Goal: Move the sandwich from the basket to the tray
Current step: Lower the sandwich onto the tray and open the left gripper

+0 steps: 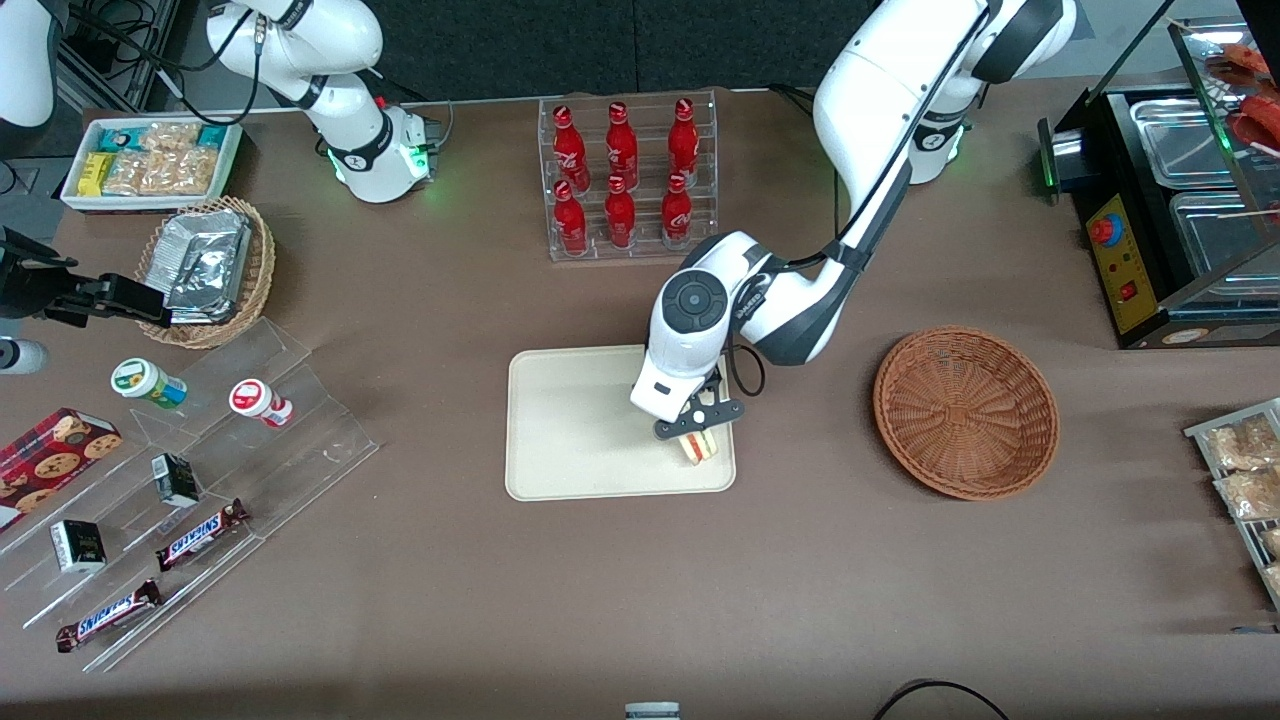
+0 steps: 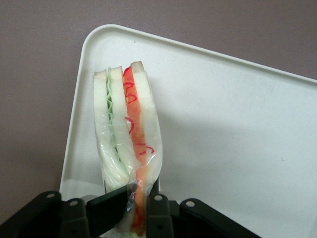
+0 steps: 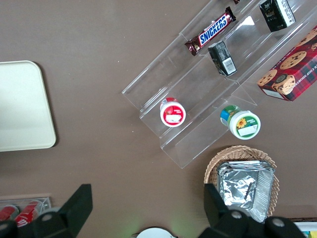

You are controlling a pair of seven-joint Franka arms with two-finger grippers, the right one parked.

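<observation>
Foil packets (image 1: pixel 205 262), crinkled and silver, are lying in a light tan wicker basket (image 1: pixel 250 290) toward the parked arm's end of the table, well apart from the tray. Nearer the front camera than that basket, a clear stepped acrylic stand (image 1: pixel 215 455) is carrying two small round tubs, little dark cartons and glossy brown candy bars (image 1: pixel 200 535).

The tray (image 1: pixel 575 430), flat, cream-white and smooth with rounded corners and a low rim, is resting on the matte brown table (image 1: pixel 450 600) near its middle. Farther from the front camera than the tray, six red bottles (image 1: pixel 620 180) are standing upright in a clear rack.

Over the tray's corner nearest the front camera on the working arm's side, the gripper (image 1: pixel 700 425) is hanging with its dark fingers (image 2: pixel 106 208) closed on the sandwich (image 1: pixel 703 446). In the wrist view the sandwich (image 2: pixel 126 139) is showing as a plastic-wrapped wedge of pale bread slices with a red-orange stripe and green leaf between them, pinched at its end by the jaws; whether it is touching the tray (image 2: pixel 237 124) cannot be told.

Toward the working arm's end, beside the tray, the basket (image 1: pixel 965 410) is sitting as a round, shallow, reddish-brown woven bowl.
</observation>
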